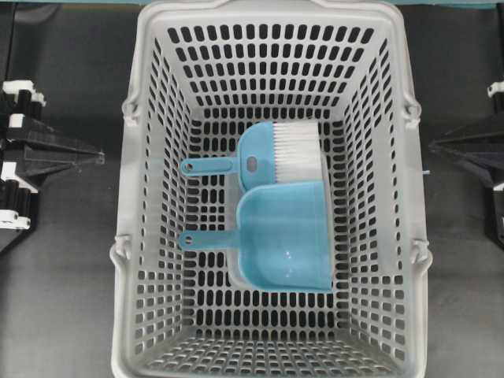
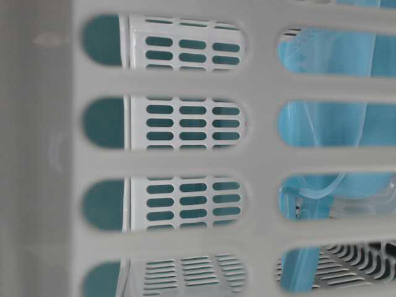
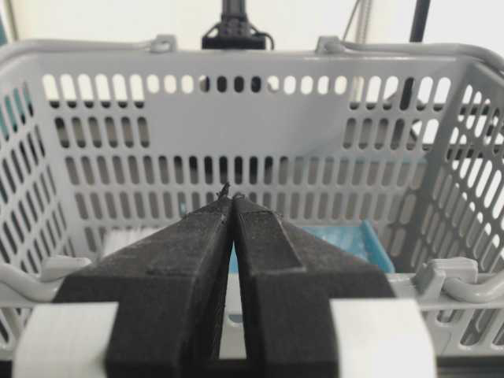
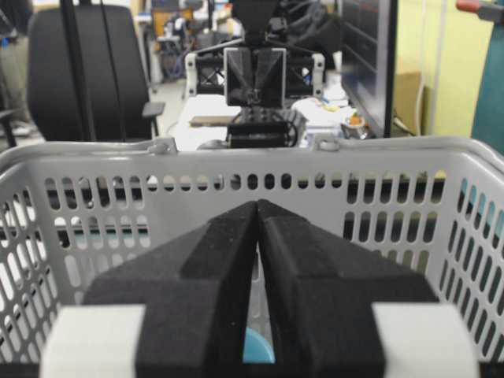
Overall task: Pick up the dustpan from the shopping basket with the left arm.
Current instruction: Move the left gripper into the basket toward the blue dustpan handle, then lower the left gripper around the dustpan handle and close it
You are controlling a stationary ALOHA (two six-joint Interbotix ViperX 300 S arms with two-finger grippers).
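Observation:
The light blue dustpan [image 1: 285,236] lies flat on the floor of the grey shopping basket [image 1: 150,197], with its thin handle [image 1: 209,239] pointing to the view's left. It also shows in the left wrist view [image 3: 346,239] and through the wall slots in the table-level view [image 2: 328,124]. My left gripper [image 1: 100,157] is shut and empty, outside the basket's left wall, and in its wrist view [image 3: 231,201] it points over the near rim. My right gripper [image 1: 432,146] is shut and empty outside the right wall, and its wrist view [image 4: 257,206] looks over the rim.
A blue hand brush [image 1: 276,153] with white bristles lies just behind the dustpan, its handle also pointing left. A pale tray edge [image 1: 235,277] shows under the dustpan. The basket's high slotted walls [image 3: 236,157] surround everything. Its folded handles rest on the rim [image 3: 465,287].

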